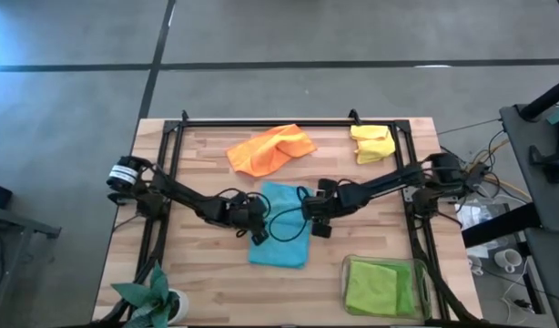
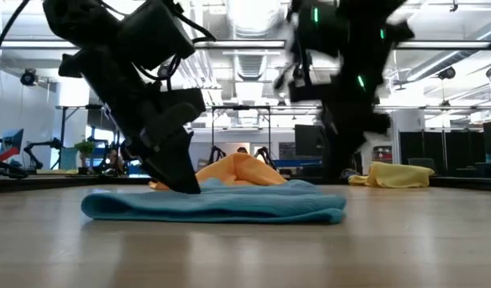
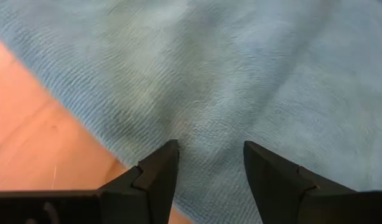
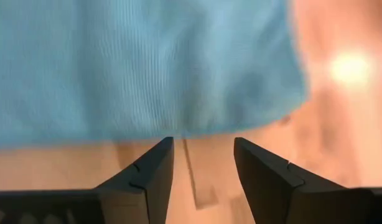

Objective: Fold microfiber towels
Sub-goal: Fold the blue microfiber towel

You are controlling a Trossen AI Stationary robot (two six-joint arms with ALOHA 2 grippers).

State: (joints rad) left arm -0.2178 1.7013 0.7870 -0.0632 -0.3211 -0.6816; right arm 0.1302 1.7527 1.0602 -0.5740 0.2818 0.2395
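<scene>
A grey concrete floor (image 1: pixel 289 36) with dark seam lines surrounds the wooden table (image 1: pixel 207 169). Beyond the table's far edge the room is an open workspace with a high ceiling (image 2: pixel 245 56) of exposed beams, pipes and bright strip lights (image 2: pixel 253 16). Dark screens (image 2: pixel 449 148) and stands line the back, and a blue chair (image 2: pixel 9 144) sits at one side.

site: I read this as a robotics lab or open workshop hall | floor: grey concrete (image 1: pixel 352 91) | ceiling: exposed ducts and strip lights (image 2: pixel 245 24) | background: another robot arm (image 2: pixel 37 148) on a stand, dark monitors (image 2: pixel 309 144)
</scene>
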